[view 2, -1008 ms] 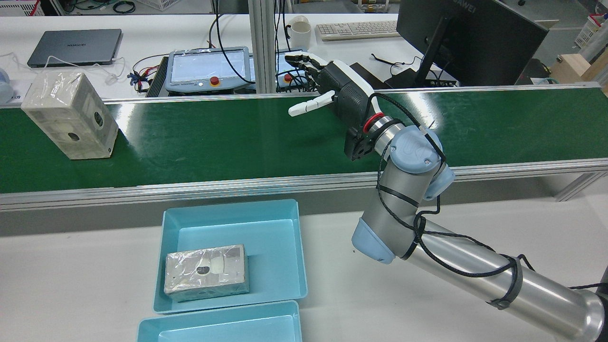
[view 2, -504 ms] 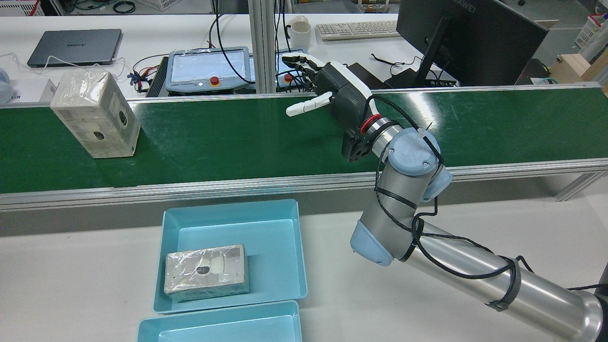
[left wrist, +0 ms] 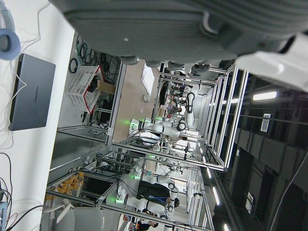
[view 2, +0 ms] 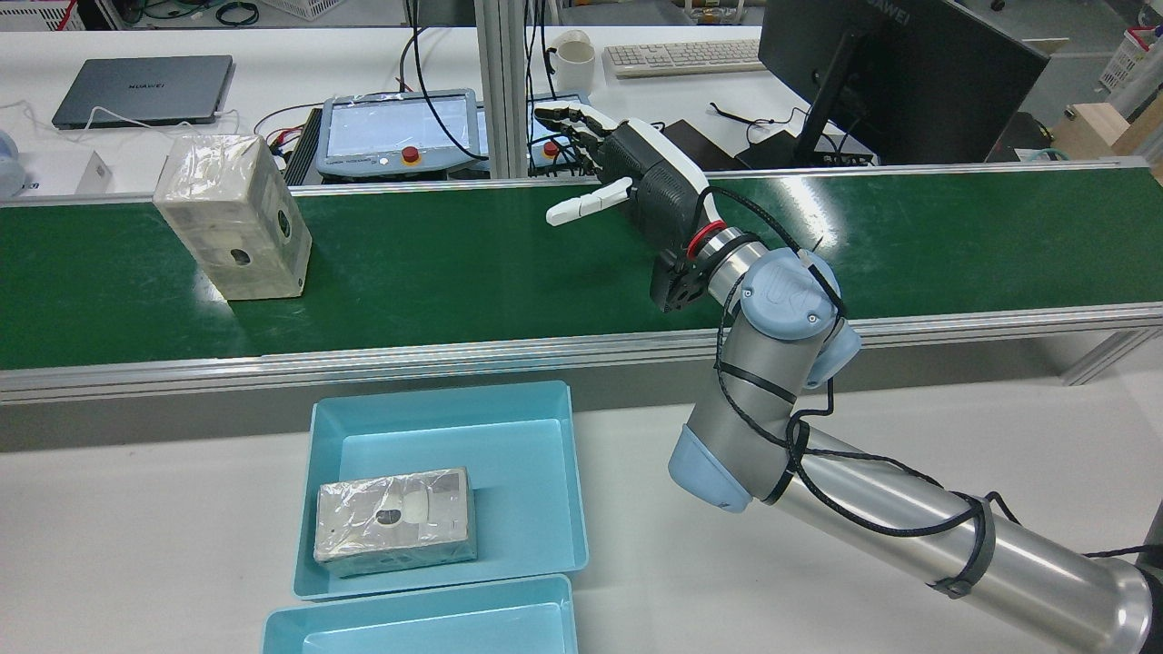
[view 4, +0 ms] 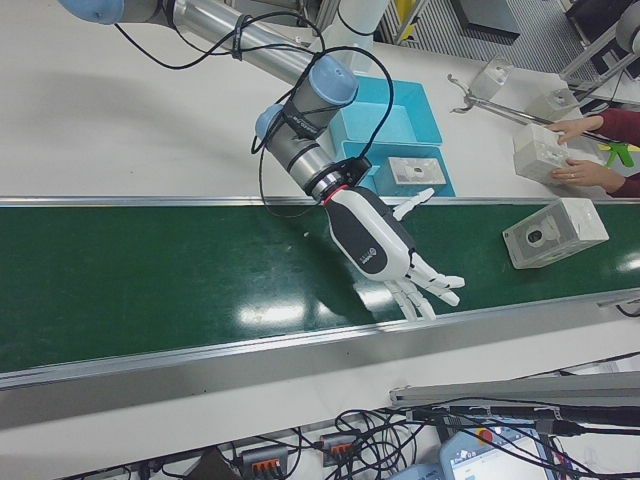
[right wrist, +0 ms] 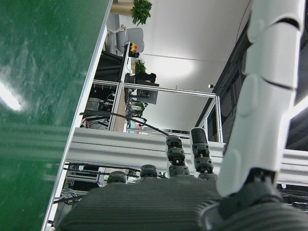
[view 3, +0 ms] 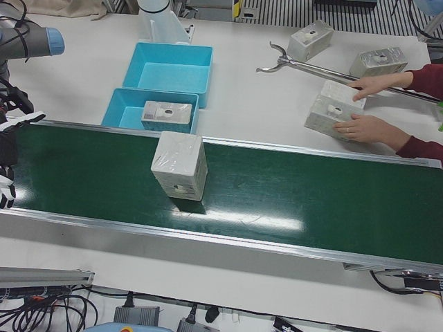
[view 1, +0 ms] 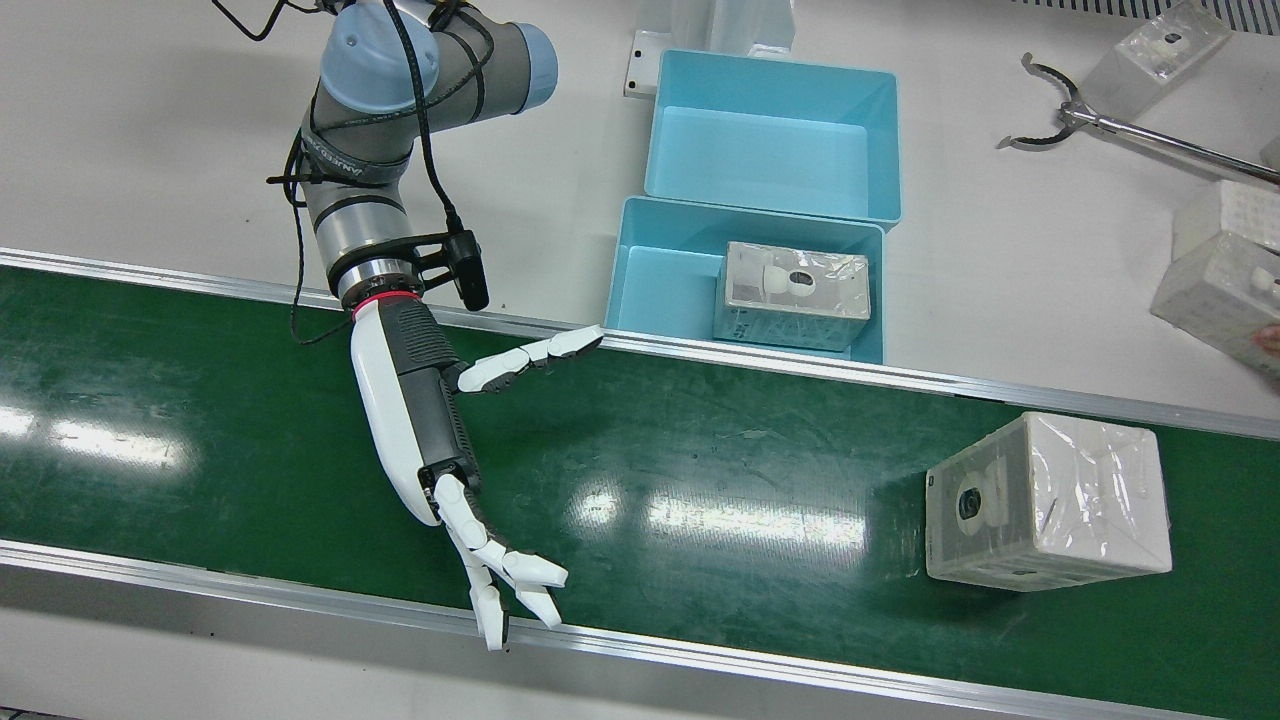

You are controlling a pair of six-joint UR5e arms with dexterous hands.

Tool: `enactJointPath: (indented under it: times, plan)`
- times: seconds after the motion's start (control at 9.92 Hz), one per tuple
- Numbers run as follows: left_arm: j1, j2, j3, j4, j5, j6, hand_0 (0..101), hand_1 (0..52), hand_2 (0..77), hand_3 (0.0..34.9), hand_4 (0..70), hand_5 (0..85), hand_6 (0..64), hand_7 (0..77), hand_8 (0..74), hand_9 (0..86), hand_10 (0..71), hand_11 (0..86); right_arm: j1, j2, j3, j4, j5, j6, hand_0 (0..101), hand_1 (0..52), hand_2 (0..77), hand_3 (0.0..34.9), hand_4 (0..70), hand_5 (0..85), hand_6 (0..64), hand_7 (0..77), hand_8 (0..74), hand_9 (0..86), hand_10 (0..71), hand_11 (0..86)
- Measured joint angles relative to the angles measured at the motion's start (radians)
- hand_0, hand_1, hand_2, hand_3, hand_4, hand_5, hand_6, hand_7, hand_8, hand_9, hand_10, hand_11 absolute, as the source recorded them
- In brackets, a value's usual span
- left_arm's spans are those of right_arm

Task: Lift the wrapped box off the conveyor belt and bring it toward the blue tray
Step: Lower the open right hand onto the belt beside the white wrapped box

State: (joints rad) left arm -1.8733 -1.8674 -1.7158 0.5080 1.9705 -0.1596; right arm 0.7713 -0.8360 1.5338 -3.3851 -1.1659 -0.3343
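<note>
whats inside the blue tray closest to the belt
One wrapped box lies flat in the blue tray, toward one side; the rest of its floor is bare. Nothing under the box can be seen.

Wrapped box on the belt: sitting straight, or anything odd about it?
The wrapped box stands upright on the conveyor belt and straight, its sides roughly parallel to the belt rails. Its wrap is wrinkled; no damage shows. The right hand waits open over the belt, well apart from it.

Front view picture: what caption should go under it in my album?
Open right hand waits over the green conveyor belt as a wrapped box approaches.
</note>
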Motion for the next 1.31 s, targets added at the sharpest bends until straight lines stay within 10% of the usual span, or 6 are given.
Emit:
enactJointPath:
  times: [1.31]
  plan:
    - [0.0, 0.0, 0.0, 0.0, 0.0, 0.0, 0, 0.0, 0.5, 0.0, 0.0, 1.1, 0.0, 0.5, 0.5, 0.5, 0.5, 0.5, -0.006, 0.0, -0.001, 0.001, 0.0, 0.0, 46, 10.9, 9.8, 9.9, 6.0, 23.5, 7.1, 2.7, 1.1, 1.6, 0.0, 1.6]
